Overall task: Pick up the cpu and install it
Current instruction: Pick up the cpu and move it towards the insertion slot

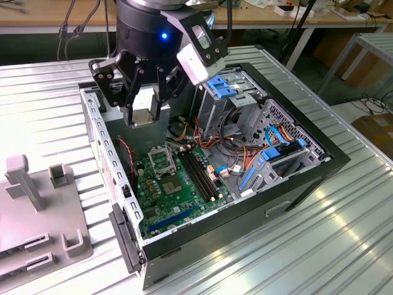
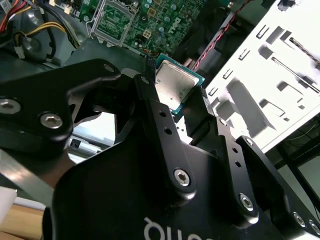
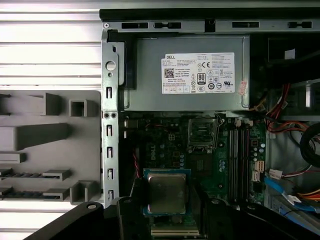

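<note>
Wrist (image 1: 147,27) is a fat black cylinder, blue LED (image 1: 164,35) lit. White box (image 1: 198,54) mounted on its side. Jaws are matte black bar linkages, silver socket-head screws (image 2: 181,176) at the pivots, white lettering (image 2: 165,231) on the black palm block.

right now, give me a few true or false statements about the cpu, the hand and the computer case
1. The hand is shut on the cpu. True.
2. The cpu already sits in the socket. False: it is held in the air above the motherboard, apart from the socket.
3. The computer case lies open, with the motherboard exposed. True.
4. The grey power-supply box lies outside the case on the table. False: it sits inside the case, beside the motherboard.
</note>
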